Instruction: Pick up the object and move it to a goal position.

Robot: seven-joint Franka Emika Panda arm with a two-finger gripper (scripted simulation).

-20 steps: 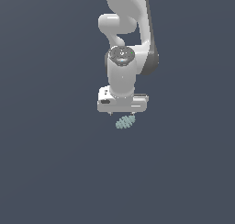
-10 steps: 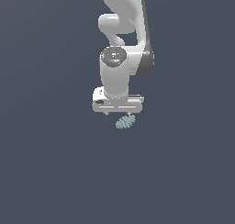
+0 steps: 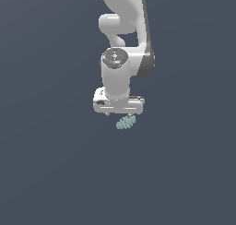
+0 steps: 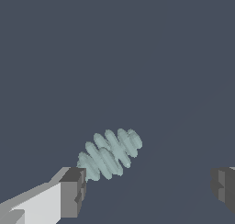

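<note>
Lining up over the object before the grasp

The gripper [image 3: 119,112] hangs above the bench [image 3: 50,164] with its fingers [image 4: 72,192] spread wide and empty; in the wrist view one dark pad sits just beside one end of the object [image 4: 110,154], the other pad well off to the far side. The object lies flat on the bench, a pale teal ridged oval set at a slant to the line between the pads, and in the exterior view it [image 3: 126,123] shows just below the hand, slightly toward that view's right. To do this step well, I judge the hand should shift until the object lies midway between the pads, turn so they close across its narrow waist, then descend straight; closing off-centre risks the ridged body rolling or squirting out.
</note>
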